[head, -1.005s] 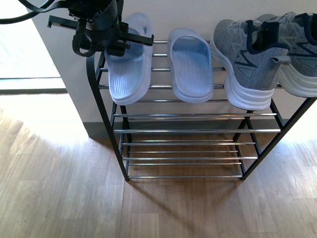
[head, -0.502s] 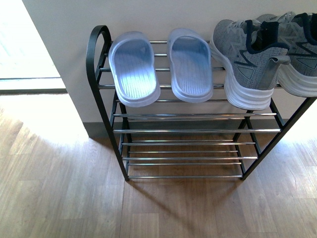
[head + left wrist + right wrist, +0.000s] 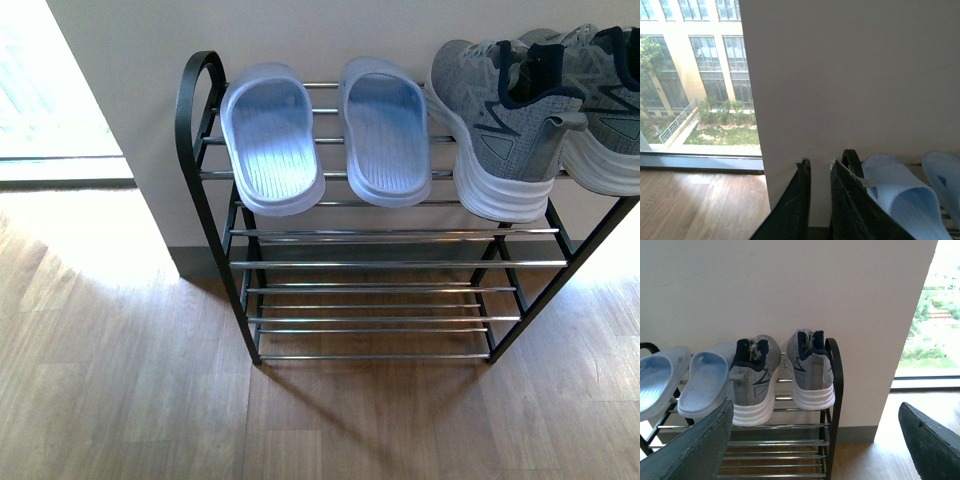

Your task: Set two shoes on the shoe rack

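Shoes sit atop rack, apart from spread right gripper; left gripper nearly closed, empty.

You've got two grey knit sneakers w/ mottled light/dark flecks, thick white ribbed soles, dark navy lining at the collars & dark zigzag side marks. Shoe rack: black frame, shiny chrome bars across each tier. Next to the sneakers, a pair of pale blue slippers, footbeds a bit deeper blue w/ fine ridged lines. Floor is light brown wood-grain planks, washed near-white where sun hits. Wall plain off-white, grey skirting at its foot. Gripper fingers look black/dark grey in both wrist views.
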